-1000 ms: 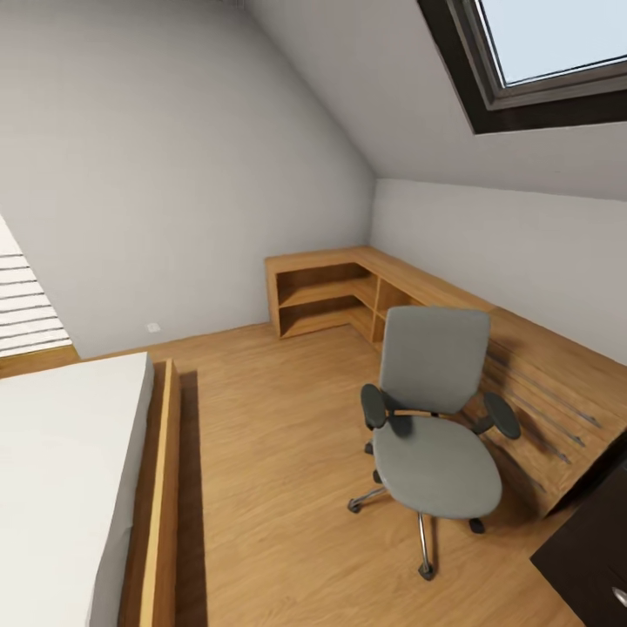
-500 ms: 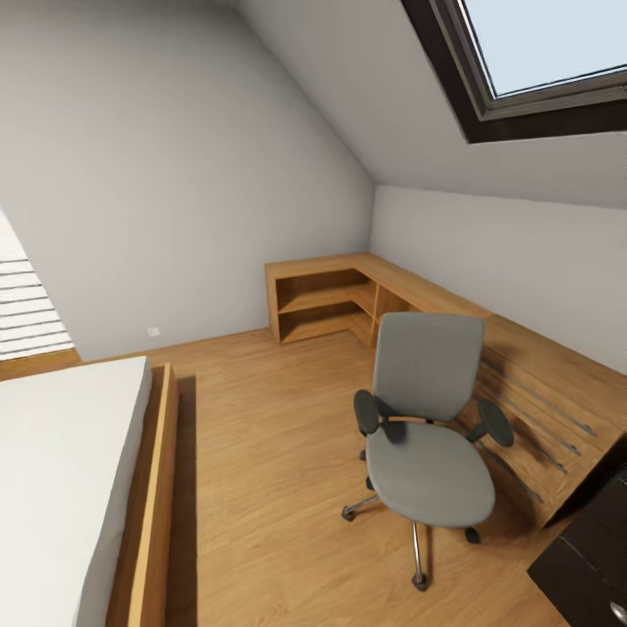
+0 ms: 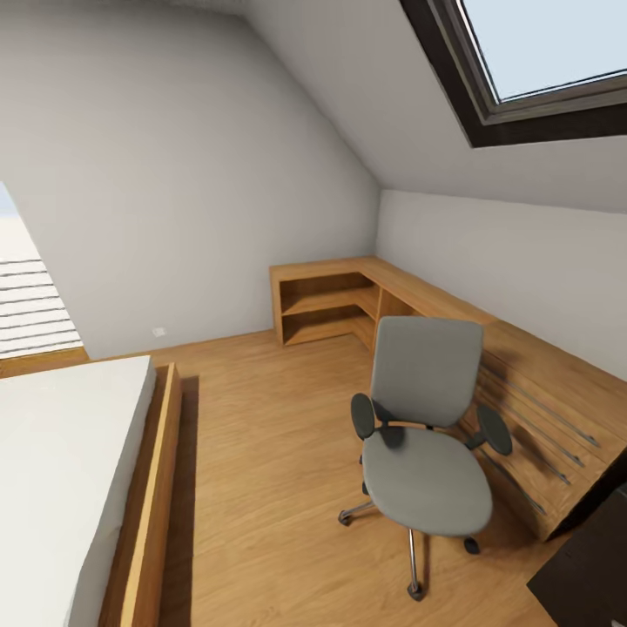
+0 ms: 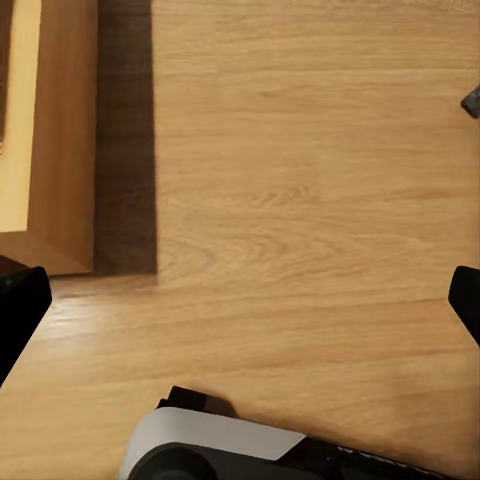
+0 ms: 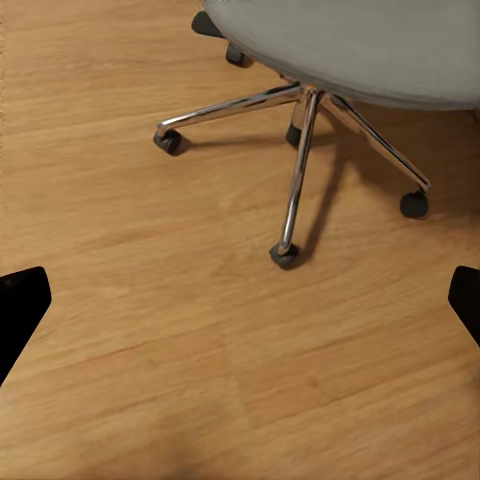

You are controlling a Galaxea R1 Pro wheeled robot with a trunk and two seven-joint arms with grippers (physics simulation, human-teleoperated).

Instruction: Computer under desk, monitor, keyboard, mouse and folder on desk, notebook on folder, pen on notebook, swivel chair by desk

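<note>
Head view: grey padded swivel chair with black armrests [image 3: 424, 435] stands on the wood floor beside the light-wood dresser [image 3: 522, 383], seat bare, ready to roll deskward. Left wrist: left gripper [image 4: 240, 300] fingers wide apart over floor. Right wrist: right gripper [image 5: 240, 300] likewise spread, near chair's chrome base.

We observe wood floor [image 4: 300, 200], a light-wood bed frame corner [image 4: 45, 130], and black fingertips [image 4: 20, 310] spread wide apart.

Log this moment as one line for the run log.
phase: in transit | swivel chair: seat bare, beside wood dresser | left gripper: open | right gripper: open
</note>
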